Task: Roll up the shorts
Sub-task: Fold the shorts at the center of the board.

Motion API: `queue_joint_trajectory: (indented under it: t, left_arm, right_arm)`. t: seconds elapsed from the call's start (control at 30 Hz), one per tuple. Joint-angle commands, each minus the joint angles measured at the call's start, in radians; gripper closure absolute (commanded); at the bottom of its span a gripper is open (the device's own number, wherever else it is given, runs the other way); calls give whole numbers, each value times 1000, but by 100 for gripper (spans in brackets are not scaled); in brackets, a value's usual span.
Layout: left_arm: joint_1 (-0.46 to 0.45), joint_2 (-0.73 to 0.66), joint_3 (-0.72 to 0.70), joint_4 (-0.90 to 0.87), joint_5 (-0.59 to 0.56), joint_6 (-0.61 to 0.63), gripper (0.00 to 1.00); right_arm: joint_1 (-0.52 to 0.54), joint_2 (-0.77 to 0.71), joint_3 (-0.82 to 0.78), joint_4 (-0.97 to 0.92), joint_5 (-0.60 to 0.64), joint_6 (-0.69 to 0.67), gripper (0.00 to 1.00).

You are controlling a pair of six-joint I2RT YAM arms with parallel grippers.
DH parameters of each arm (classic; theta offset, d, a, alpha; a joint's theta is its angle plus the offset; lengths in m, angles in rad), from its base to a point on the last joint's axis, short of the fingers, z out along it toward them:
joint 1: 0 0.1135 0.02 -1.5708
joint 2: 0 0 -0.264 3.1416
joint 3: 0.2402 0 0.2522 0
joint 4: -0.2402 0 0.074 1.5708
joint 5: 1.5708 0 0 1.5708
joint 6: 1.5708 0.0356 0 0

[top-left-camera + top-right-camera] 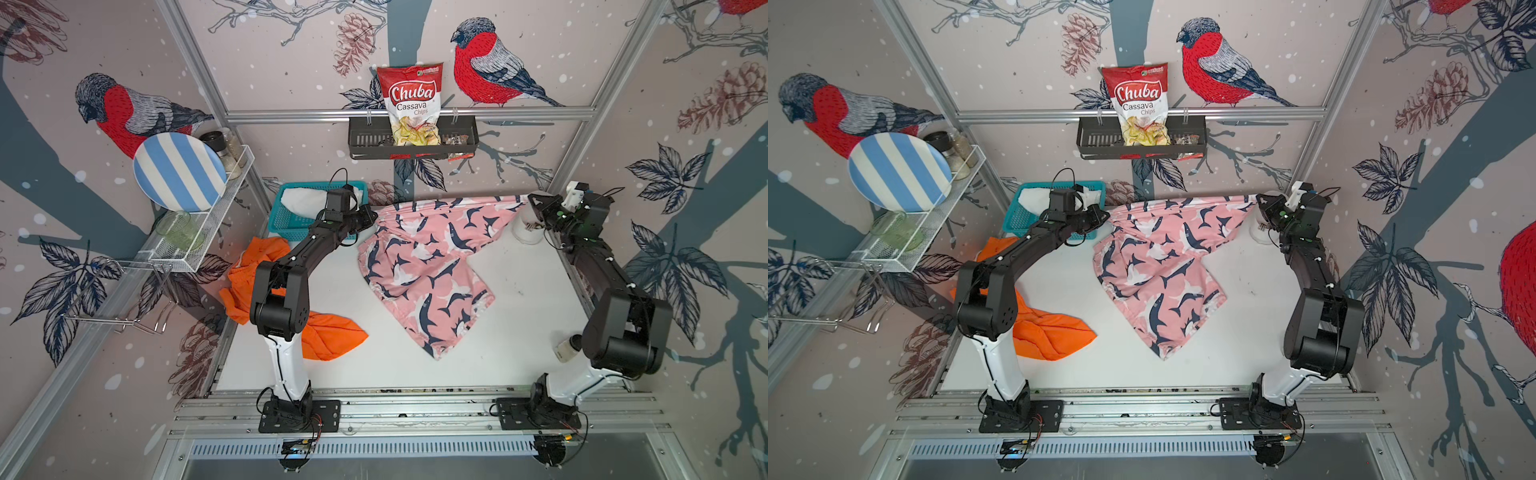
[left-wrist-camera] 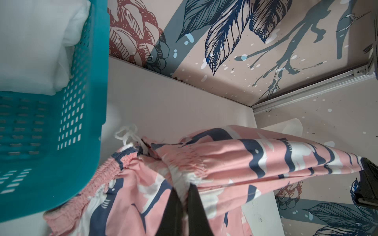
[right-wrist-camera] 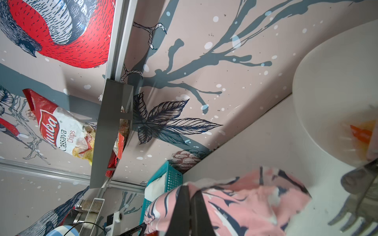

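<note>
The pink shark-print shorts (image 1: 428,266) (image 1: 1158,266) hang stretched by one side along the back of the white table, the rest draped down onto it. My left gripper (image 1: 372,216) (image 2: 184,188) is shut on the gathered waistband (image 2: 184,163) at the left end. My right gripper (image 1: 532,199) (image 3: 191,188) is shut on the fabric (image 3: 255,196) at the right end. The orange shorts (image 1: 328,336) (image 1: 1054,332) lie crumpled on the left, partly under my left arm. The white shorts (image 1: 303,201) (image 2: 34,51) sit in the teal basket (image 1: 282,224) (image 2: 61,143).
A white cup (image 1: 525,230) (image 3: 337,92) stands at the back right, just under my right gripper. A small white bottle (image 1: 567,347) lies by the right arm's base. On the walls are a chips bag (image 1: 411,104) in a black shelf and a wire rack with a striped plate (image 1: 178,170).
</note>
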Motion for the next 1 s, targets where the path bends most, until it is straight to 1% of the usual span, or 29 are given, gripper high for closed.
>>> queue_joint_trajectory:
  t: [0.0,0.13,0.3,0.37,0.47,0.53,0.67,0.83,0.97]
  left_arm:
    - [49,8,0,-50,-108,-2,100]
    - [82,-15,-29,-100,-91,31,100]
    - [127,-73,-118,-148,-89,80,100]
    - [141,-85,-149,-167,-98,91,100]
    - [152,-78,-177,-203,-128,120,100]
    - [155,-59,-183,-230,-124,138,100]
    - [157,-30,-188,-262,-128,162,100]
    - [158,-8,-179,-307,-184,174,100]
    - [159,18,-162,-341,-225,186,100]
  right_arm:
    - [3,-57,-59,103,49,28,100]
    - [48,-204,-212,58,-17,27,100]
    - [132,-501,-439,-93,-14,-11,100]
    - [172,-613,-512,-167,11,-13,100]
    - [256,-771,-588,-307,82,-23,100]
    - [331,-858,-640,-372,138,-14,100]
    - [482,-937,-746,-424,215,28,100]
    - [654,-967,-858,-407,294,95,100]
    - [755,-964,-941,-371,317,141,100]
